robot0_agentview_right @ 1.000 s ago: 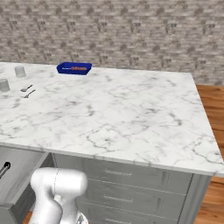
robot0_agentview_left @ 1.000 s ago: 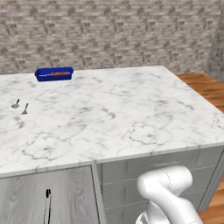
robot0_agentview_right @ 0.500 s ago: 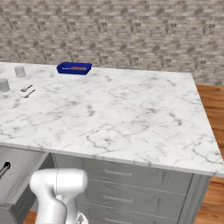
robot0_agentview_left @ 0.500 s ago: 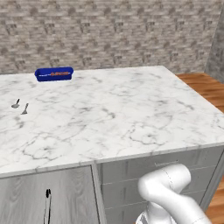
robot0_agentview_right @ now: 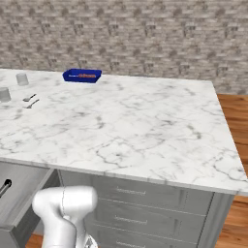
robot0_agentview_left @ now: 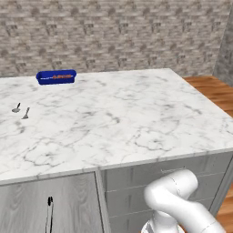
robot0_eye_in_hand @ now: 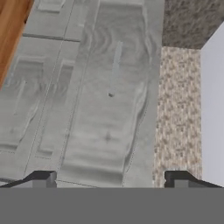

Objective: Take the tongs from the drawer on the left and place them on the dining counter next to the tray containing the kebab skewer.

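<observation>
Grey drawer (robot0_eye_in_hand: 105, 127) — beyond end effector (robot0_eye_in_hand: 109, 180)

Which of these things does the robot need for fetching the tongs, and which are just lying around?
Needed:
- blue tray with the kebab skewer
- dining counter
- open gripper

Lying about:
- two small spoons
- two cups

tray (robot0_agentview_left: 56, 77) blue | far left on dining counter (robot0_agentview_left: 118, 118) | skewer inside
</observation>
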